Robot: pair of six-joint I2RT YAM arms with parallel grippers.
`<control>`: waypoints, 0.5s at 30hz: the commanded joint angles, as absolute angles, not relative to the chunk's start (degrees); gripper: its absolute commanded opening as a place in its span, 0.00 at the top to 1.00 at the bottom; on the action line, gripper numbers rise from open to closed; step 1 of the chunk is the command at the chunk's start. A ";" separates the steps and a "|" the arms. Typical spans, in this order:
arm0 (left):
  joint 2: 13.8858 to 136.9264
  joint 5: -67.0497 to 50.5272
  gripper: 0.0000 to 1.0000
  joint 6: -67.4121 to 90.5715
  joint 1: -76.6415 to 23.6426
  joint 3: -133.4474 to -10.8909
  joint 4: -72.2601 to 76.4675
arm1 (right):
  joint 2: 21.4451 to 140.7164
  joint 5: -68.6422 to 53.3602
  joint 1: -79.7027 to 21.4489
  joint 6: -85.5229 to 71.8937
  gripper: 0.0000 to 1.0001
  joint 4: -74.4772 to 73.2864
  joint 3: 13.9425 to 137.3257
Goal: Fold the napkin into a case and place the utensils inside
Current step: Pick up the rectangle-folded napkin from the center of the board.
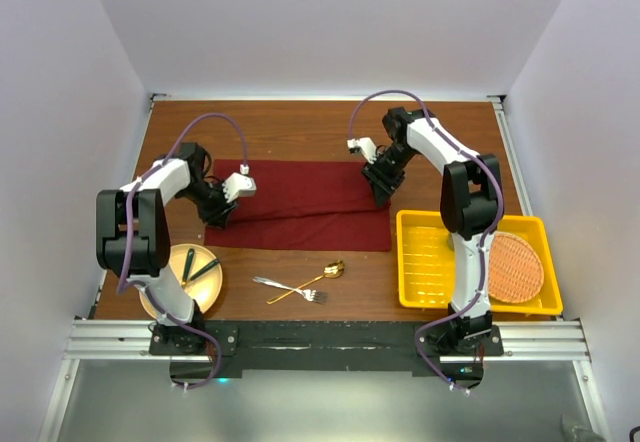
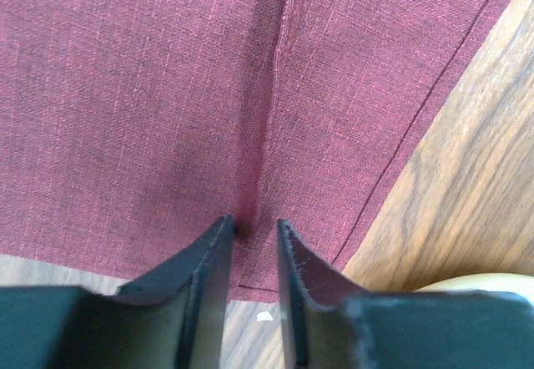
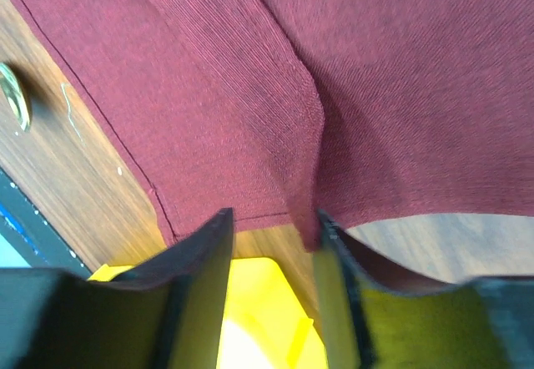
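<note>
**A:** Where do we find the napkin?

**B:** The napkin (image 1: 300, 207) lies doubled over on the middle of the table (image 1: 300, 127), with a lower strip showing along its near edge. The arms cover both of its ends from above. To the right, the yellow basket (image 1: 430, 262) holds the orange mat (image 1: 515, 267).

**A:** And the jaws?

**B:** The left gripper (image 2: 254, 223) sits at the cloth's left end with only a narrow gap. A crease runs into that gap, and we cannot tell whether it is pinched. The right gripper (image 3: 271, 219) stands clearly apart at the right end. The fold's edge only brushes one finger, so nothing is clamped.

**A:** And the utensils?

**B:** The fork (image 1: 275, 284) and spoon (image 1: 330, 270) lie crossed on bare wood just in front of the napkin. The left arm partly hides the plate (image 1: 160, 297) of green-handled cutlery (image 1: 200, 267).
</note>
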State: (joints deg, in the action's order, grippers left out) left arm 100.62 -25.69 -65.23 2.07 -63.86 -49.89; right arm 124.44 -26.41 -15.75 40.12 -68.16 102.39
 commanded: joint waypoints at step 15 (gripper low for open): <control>95.80 -25.75 1.00 -65.74 1.85 -66.17 -48.59 | 119.36 -26.80 -16.08 42.71 1.00 -69.78 105.46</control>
